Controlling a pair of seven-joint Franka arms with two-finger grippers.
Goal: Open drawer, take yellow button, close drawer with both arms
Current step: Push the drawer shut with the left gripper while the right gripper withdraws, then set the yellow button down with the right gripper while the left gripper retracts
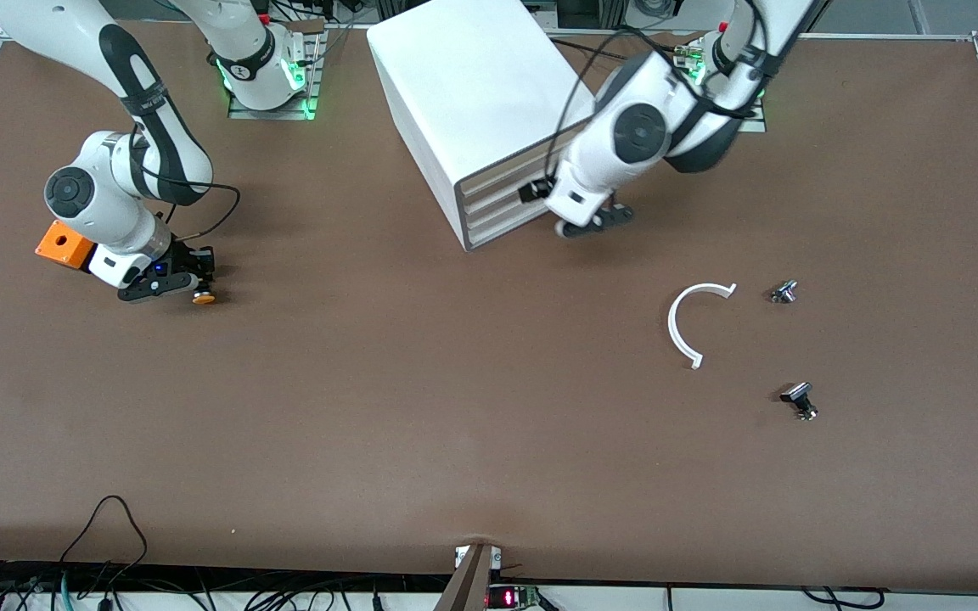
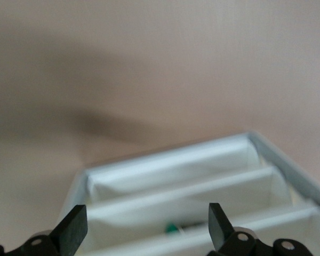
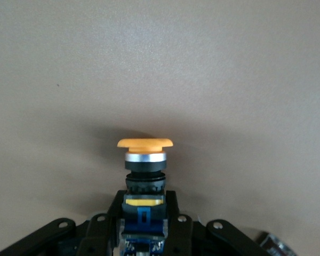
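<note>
So the right gripper [image 1: 192, 284] fingers clench the tiny orange-capped push-button [image 1: 204, 297] low over the desk [image 1: 455, 424] — taken; left gripper [image 1: 595, 222], fingers spread, faces the big white cabinet's top drawer [image 1: 497, 178] — already closed.

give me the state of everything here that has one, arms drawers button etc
left gripper: fingers open, at the cabinet's drawer fronts
right gripper: fingers shut on the button, low over the table beside the orange box
button: held, orange cap pointing away from the gripper
top drawer: looks closed or nearly so
lower drawers: closed
white curved strip: lying flat on the table
</note>
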